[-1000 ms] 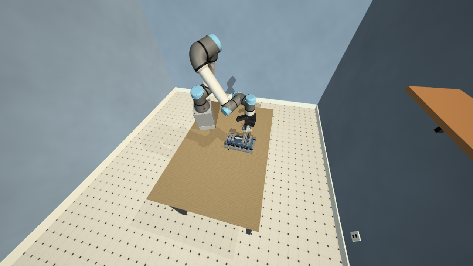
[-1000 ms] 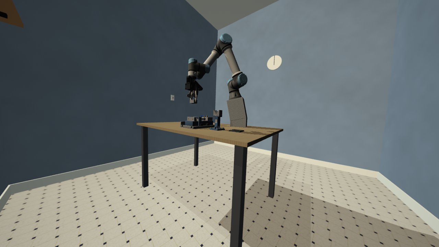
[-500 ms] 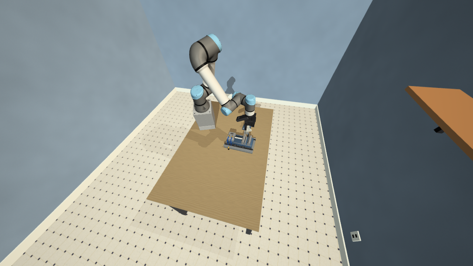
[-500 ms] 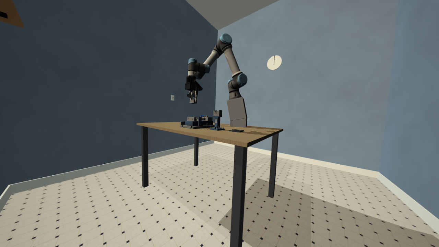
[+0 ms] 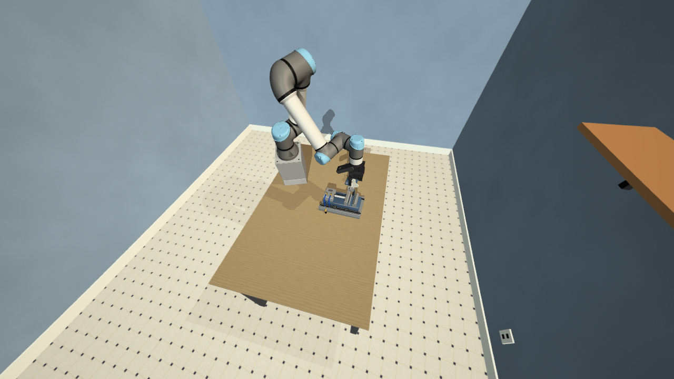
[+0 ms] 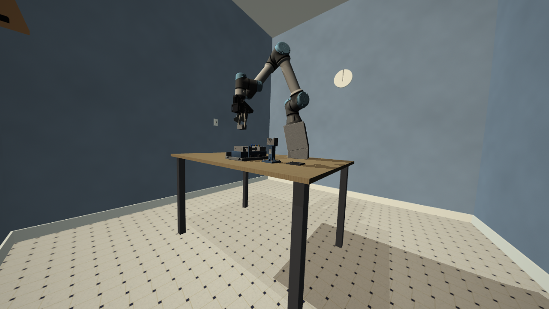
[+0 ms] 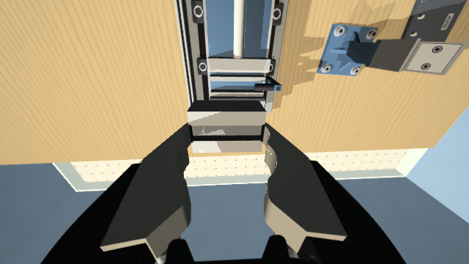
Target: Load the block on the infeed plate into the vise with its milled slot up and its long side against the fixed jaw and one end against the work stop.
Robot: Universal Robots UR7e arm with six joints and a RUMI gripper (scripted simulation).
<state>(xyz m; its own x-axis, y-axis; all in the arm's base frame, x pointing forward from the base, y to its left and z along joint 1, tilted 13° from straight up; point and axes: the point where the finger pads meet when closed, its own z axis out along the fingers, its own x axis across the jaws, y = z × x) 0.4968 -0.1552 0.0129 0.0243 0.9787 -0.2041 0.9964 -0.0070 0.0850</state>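
My gripper (image 7: 227, 124) (image 5: 351, 185) (image 6: 241, 123) is shut on the part (image 7: 226, 120), a pale grey block held by its two ends. A dark slot line runs along the block's length. I hold it in the air above the near end of the vise (image 7: 190, 44) (image 5: 343, 205) (image 6: 247, 152). Beyond the block the wrist view shows the two low bars (image 7: 236, 78), the moving jaw (image 7: 237, 65) on the white cylinder rod (image 7: 238, 26), and the short dark work stop (image 7: 264, 88) on the right. The part hides the fixed jaw.
The V-block (image 7: 388, 55) (image 6: 271, 143) on its blue foot (image 7: 341, 49) stands to the right of the vise. The dark infeed plate (image 7: 434, 16) (image 6: 295, 163) lies beyond it, bare. All rest on the wooden table (image 5: 291, 254) (image 6: 307, 172).
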